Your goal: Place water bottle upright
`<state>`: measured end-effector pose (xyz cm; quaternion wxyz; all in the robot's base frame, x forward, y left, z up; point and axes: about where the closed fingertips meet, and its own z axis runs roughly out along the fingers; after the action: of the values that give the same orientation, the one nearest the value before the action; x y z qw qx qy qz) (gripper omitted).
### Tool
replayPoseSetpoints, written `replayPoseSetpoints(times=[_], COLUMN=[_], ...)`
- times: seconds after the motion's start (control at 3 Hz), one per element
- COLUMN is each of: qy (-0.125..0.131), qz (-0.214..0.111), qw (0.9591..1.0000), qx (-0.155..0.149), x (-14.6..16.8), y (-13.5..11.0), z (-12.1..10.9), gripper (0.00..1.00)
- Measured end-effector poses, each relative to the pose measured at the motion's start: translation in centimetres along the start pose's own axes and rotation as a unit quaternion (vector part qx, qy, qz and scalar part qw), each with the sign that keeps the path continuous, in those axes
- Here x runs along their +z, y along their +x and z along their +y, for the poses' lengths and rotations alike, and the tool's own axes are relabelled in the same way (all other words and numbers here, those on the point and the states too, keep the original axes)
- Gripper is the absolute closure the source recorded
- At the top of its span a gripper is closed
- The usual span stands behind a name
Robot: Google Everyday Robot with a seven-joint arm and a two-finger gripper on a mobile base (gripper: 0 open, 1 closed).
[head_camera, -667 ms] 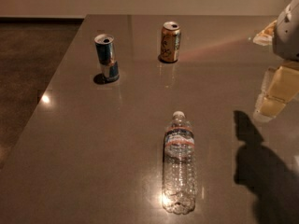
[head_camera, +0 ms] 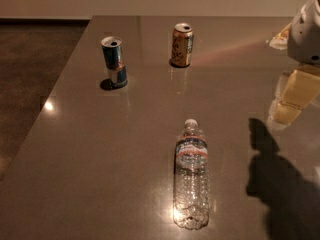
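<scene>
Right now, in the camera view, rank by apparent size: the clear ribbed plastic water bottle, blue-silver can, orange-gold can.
1. The water bottle, lying nearest the camera.
2. The blue-silver can and orange-gold can look alike, farther back; unranked.
The gripper hangs at right edge.

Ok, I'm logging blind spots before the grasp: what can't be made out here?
- The tool, camera view: at the right edge above the table, arm cut off by the frame.
- The water bottle, lying down: label print too small to read.
- The blue-silver can and orange-gold can: markings blurred.
</scene>
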<state>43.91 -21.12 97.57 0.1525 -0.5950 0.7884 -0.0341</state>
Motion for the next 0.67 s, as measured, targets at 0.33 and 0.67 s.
replayPoseSetpoints(times=[0.33,0.67], qy=[-0.005,-0.031], qz=[0.014,0.037], qw=[0.9997,0.996], qx=[0.019,0.076], x=[0.6,2.1], y=[-2.2,-3.6], z=[1.2,1.9], gripper=[0.0,0.0])
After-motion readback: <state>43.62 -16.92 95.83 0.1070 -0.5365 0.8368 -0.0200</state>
